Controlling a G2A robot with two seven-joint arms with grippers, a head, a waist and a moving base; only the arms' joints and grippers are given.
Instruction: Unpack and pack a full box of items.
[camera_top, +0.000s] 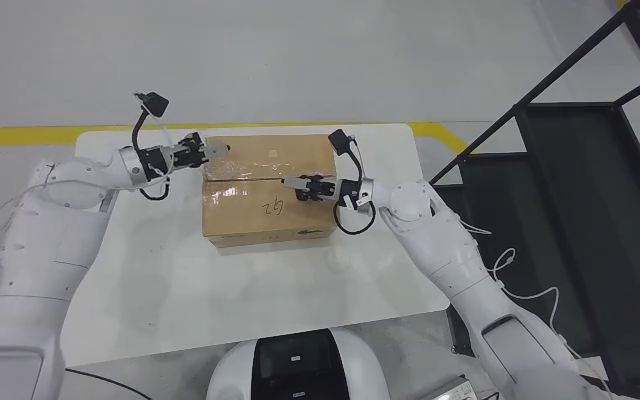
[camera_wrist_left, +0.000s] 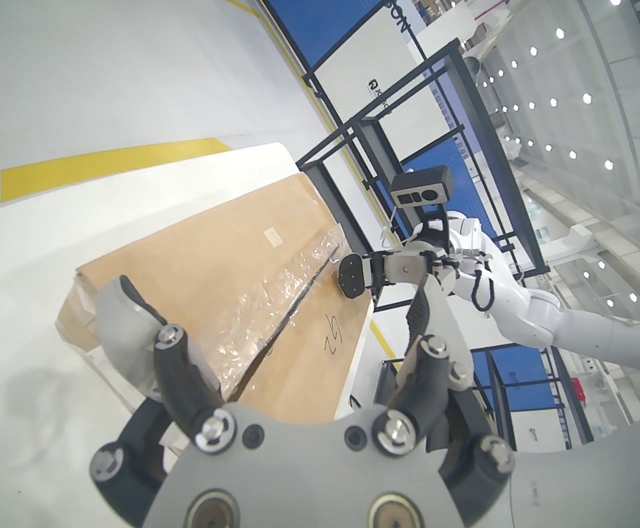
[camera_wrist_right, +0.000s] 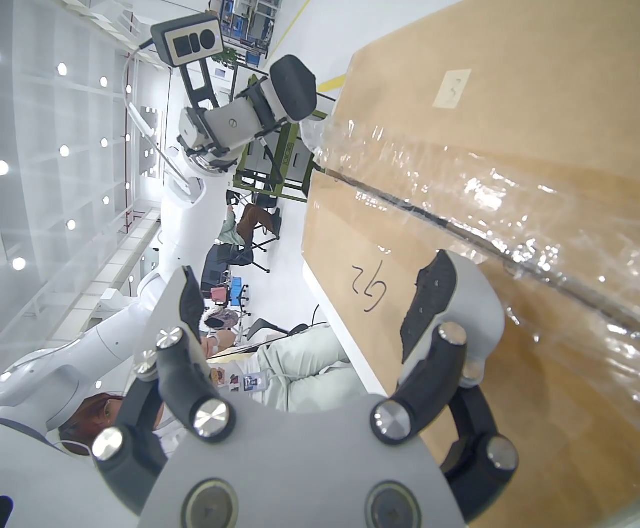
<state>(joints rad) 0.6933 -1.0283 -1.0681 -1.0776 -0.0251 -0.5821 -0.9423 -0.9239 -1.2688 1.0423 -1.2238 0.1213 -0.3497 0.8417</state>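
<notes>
A closed cardboard box sits at the middle of the bench's far edge, its two top flaps meeting in a seam under crinkled clear tape. The left hand is at the box's left end, level with the seam, fingers spread wide. The right hand hangs over the box top beside the seam, also wide open and holding nothing.

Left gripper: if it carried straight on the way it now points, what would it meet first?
The cardboard box: the left gripper, jaws open, points at the box's end by the taped seam. It looks right at that edge, but contact cannot be told.
</notes>
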